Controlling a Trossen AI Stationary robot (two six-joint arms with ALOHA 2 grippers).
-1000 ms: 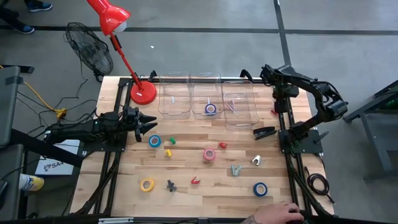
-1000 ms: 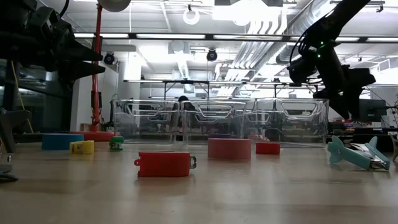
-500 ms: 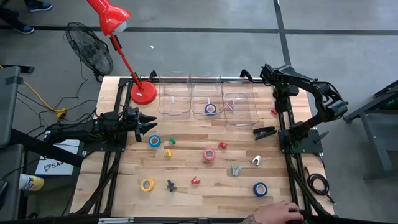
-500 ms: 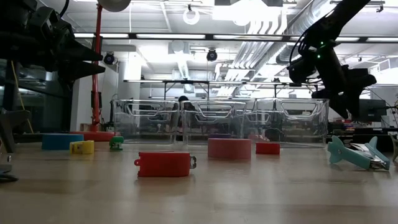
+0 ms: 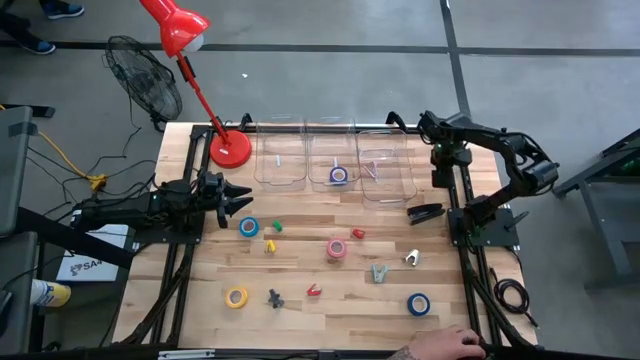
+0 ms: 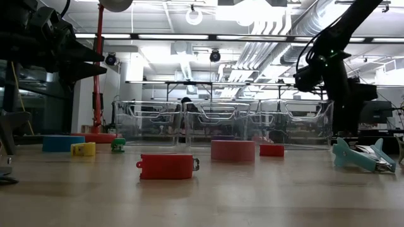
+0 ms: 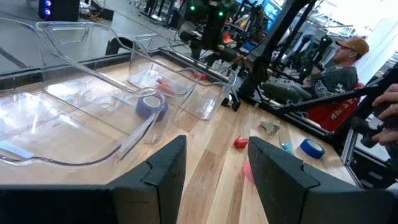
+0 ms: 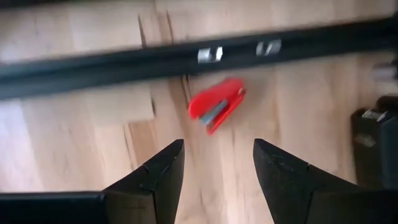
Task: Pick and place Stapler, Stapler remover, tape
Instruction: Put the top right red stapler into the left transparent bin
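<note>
Small red stapler (image 8: 216, 109) lies on the wood by the right-hand frame rail, at the table's back right edge just beside the third clear bin (image 5: 383, 160); in the high view it's hidden under the right gripper. The right gripper (image 8: 217, 168) hangs directly over it, jaws apart and empty, stapler in line with the gap between them. Change over the last second: right arm lowered its gripper a little over the back right of the table, with a slight sideways shift and turn. Judgement: approach for a pick, descent and close not yet done. Outward: black stapler (image 5: 425, 212) near the right rail, pink tape (image 5: 337, 249) mid-table, blue tape (image 5: 248, 227) just in front of the left arm, another blue tape (image 5: 417, 304) at front right, yellow tape (image 5: 236, 297) at front left, all unmoved. Purple tape (image 5: 339, 175) already sits in the middle bin (image 5: 330, 150), so the task is partly done, most items still loose. Left gripper (image 7: 211, 168) waits at the left edge, unchanged, jaws parted, nothing between them. A person's hand (image 5: 450, 344) rests at the front edge.
</note>
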